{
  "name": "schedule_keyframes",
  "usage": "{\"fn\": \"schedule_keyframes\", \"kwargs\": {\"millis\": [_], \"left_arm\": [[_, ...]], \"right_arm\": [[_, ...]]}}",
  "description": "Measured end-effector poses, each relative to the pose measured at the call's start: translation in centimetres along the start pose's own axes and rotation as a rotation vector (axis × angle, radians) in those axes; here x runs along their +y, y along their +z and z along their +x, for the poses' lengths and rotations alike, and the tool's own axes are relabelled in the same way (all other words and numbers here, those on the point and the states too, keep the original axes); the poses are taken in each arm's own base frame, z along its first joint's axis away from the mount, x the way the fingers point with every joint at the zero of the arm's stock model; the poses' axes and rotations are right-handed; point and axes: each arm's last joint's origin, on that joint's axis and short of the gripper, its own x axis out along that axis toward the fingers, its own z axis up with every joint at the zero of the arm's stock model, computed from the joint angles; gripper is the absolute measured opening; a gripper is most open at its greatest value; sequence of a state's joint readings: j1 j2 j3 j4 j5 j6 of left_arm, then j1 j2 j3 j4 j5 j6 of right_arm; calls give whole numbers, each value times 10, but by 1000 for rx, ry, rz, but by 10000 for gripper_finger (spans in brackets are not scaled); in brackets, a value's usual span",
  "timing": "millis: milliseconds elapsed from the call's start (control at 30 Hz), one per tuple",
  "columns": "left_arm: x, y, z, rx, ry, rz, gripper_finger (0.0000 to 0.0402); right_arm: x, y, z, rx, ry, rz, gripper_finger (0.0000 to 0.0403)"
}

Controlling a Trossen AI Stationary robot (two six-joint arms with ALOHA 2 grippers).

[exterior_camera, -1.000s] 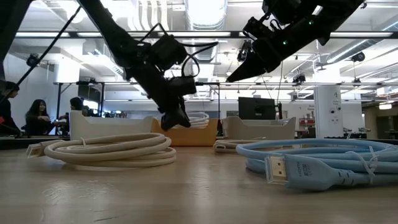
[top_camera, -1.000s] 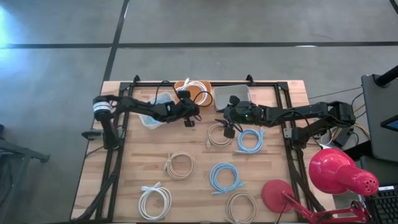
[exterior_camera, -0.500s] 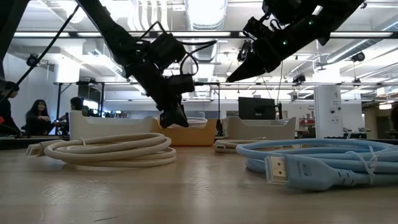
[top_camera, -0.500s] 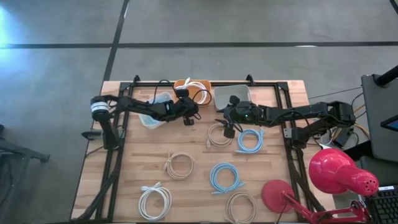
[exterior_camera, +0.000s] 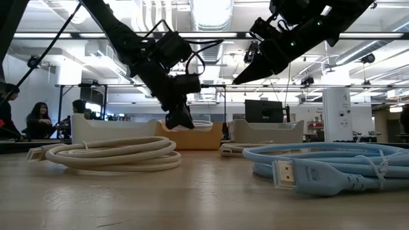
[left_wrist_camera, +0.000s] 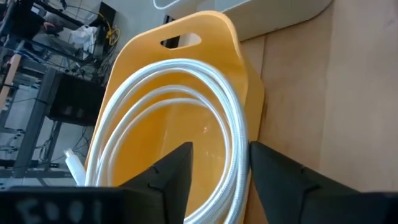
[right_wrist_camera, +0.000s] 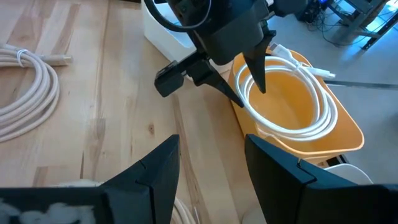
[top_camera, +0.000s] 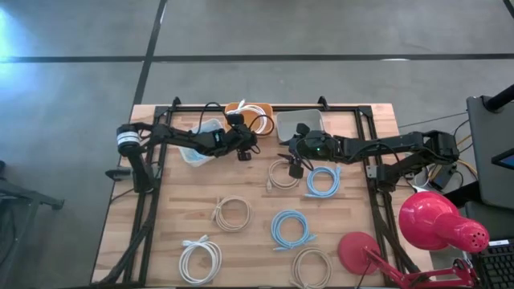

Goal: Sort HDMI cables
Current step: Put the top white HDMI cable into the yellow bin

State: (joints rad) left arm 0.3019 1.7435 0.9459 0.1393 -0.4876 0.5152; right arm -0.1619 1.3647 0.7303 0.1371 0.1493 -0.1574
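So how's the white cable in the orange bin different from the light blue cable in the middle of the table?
The white cable lies inside the orange bin; the light blue cable lies on the bare table. The white one sits right under the open left gripper; the blue one has no gripper near. Both are wound in round coils.

Grey concrete floor (top_camera: 321,24), wooden table (top_camera: 249,249), red lamp (top_camera: 438,221), ceiling lights (exterior_camera: 211,9)

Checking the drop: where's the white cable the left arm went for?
The white cable lies coiled in the orange bin at the table's far edge, between two pale bins, under the open left gripper.
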Motion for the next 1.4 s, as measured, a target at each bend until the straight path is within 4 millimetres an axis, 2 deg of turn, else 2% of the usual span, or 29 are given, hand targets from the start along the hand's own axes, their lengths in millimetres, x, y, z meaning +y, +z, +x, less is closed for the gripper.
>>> {"fn": "schedule_keyframes", "kwargs": {"millis": [133, 233, 533, 867, 1100, 1400], "left_arm": [[0, 0, 0, -1, -3, 1, 160], [0, 0, 0, -1, -6, 3, 137], [1, -1, 1, 2, -4, 3, 11], [10, -6, 5, 53, 76, -11, 5], [12, -4, 5, 31, 105, -28, 8], [20, 3, 4, 4, 226, -52, 4]], "right_arm": [[0, 0, 0, 0, 0, -1, 178], [0, 0, 0, 1, 0, 0, 178], [0, 0, 0, 1, 0, -2, 178], [0, 0, 0, 2, 0, -3, 178], [0, 0, 0, 2, 0, -3, 178], [0, 0, 0, 2, 0, -3, 178]]}}
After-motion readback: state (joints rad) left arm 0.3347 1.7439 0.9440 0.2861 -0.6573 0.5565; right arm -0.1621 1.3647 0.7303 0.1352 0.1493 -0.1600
